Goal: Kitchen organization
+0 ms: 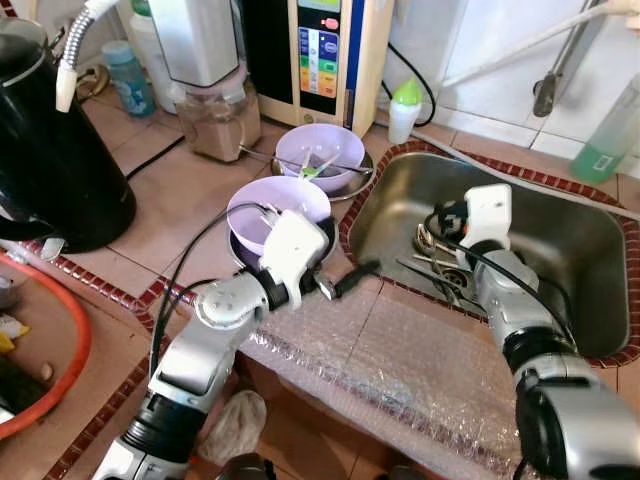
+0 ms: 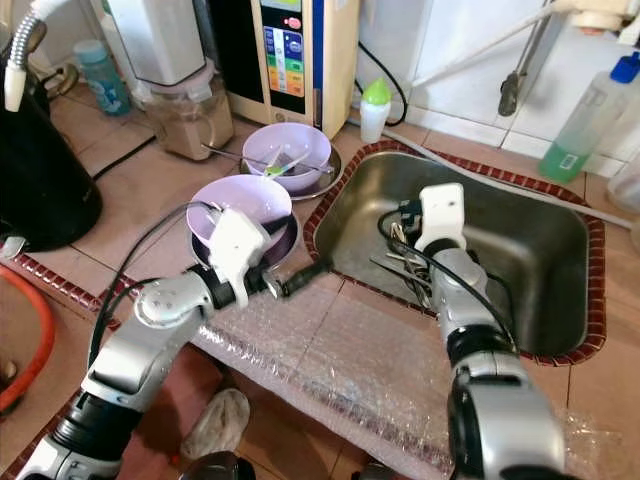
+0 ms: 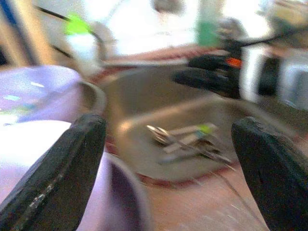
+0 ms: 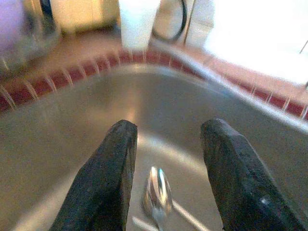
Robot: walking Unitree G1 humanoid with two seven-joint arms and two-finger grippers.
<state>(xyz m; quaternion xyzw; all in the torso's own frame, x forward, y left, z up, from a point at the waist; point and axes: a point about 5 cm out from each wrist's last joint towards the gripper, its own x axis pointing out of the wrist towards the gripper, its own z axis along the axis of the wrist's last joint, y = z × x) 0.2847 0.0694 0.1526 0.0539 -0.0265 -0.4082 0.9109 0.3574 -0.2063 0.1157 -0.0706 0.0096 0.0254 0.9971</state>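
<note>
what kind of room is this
Most likely a home kitchen counter: a steel sink holds loose cutlery, lilac bowls sit on the tiled worktop, and a blender stands against the wall.

Passage into the sink [image 1: 585, 255] is being left open from above, its far half bare down to the steel; the near left of the floor is being taken up by a heap of cutlery [image 1: 440, 262] and by the right gripper [image 4: 166, 180], held apart-fingered just over a spoon [image 4: 157, 195]. The sink's near-left rim is being blocked by the left gripper [image 1: 350, 278], fingers spread, beside a lilac bowl [image 1: 272, 207]. Behind, a second bowl [image 1: 320, 152], a blender [image 1: 212, 95] and a white squeeze bottle [image 1: 404, 108] are crowding the counter. The bubble-wrapped ledge [image 1: 400, 370] in front is being left free.
</note>
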